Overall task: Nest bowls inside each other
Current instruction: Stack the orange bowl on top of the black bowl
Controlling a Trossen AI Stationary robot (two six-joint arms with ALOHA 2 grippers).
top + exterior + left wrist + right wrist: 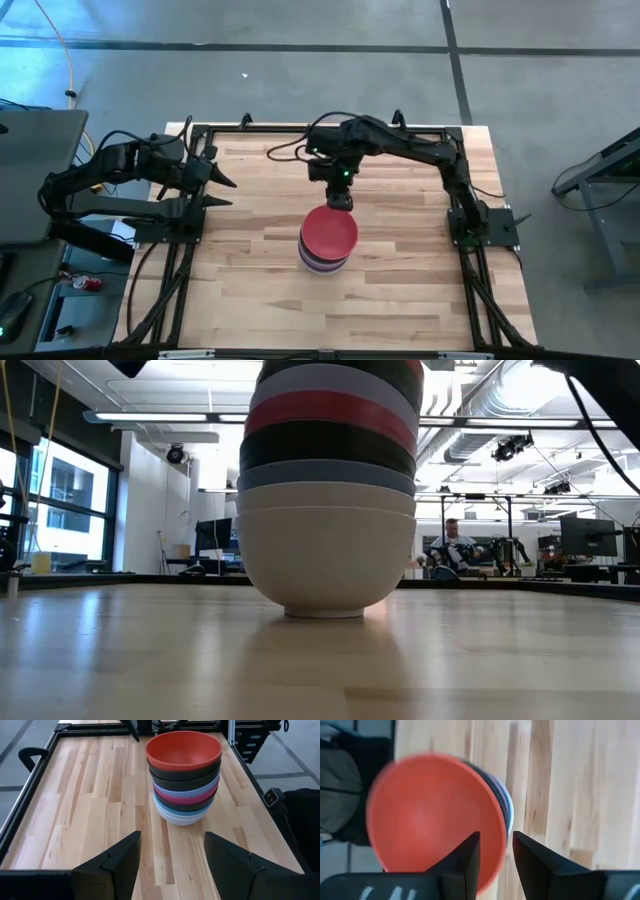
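A grey concrete floor surrounds the pale wooden plank bench (pixel 250 290), and from above a single stack of small round plain bowls (pixel 327 242) stands near its middle, the red bowl (pixel 329 230) uppermost; the right gripper (pixel 341 201) hangs just beyond the stack's far rim, while the left gripper (pixel 222 191) waits over the bench's left edge with its fingers partly open. At bench height the stack (pixel 328 490) fills the middle of the picture, a white bowl (pixel 326 560) at the bottom resting on the wood, and a bright workshop with a seated person (pixel 455 547) lies behind. The left wrist view looks across the planks at the nested stack (pixel 184 777), well apart from its own parted fingers (pixel 120 862). The right wrist view looks down on the red bowl (pixel 435 817), its dark fingers (pixel 467 857) standing slightly apart just over the bowl's rim, gripping nothing.
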